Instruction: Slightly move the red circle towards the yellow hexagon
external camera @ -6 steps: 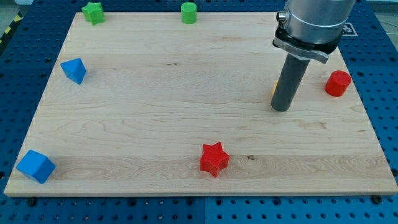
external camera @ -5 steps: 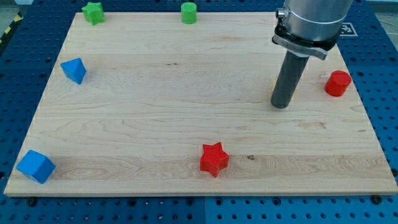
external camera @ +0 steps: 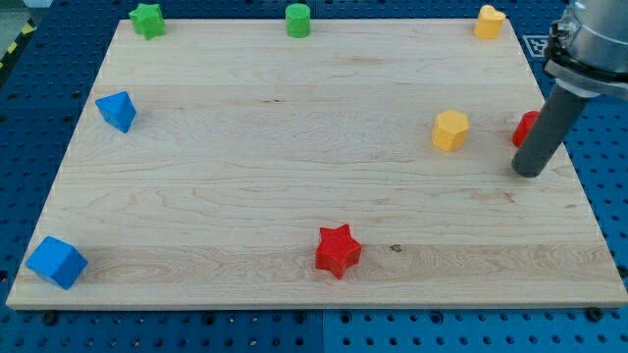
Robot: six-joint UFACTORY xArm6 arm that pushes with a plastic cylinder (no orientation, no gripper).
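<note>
The red circle [external camera: 525, 127] sits near the board's right edge, mostly hidden behind my rod. The yellow hexagon [external camera: 451, 130] lies to its left, a short gap away. My tip [external camera: 529, 173] rests on the board just below the red circle, to the right of the yellow hexagon.
A yellow heart-like block [external camera: 490, 22] is at the top right. A green cylinder [external camera: 297, 20] and a green star [external camera: 147, 21] sit along the top edge. A blue block [external camera: 117, 111] is at the left, a blue cube [external camera: 56, 262] at the bottom left, a red star [external camera: 338, 250] at bottom centre.
My rod has moved right, from in front of the yellow hexagon to in front of the red circle. The hexagon and the top-right yellow block are now uncovered. No block has moved.
</note>
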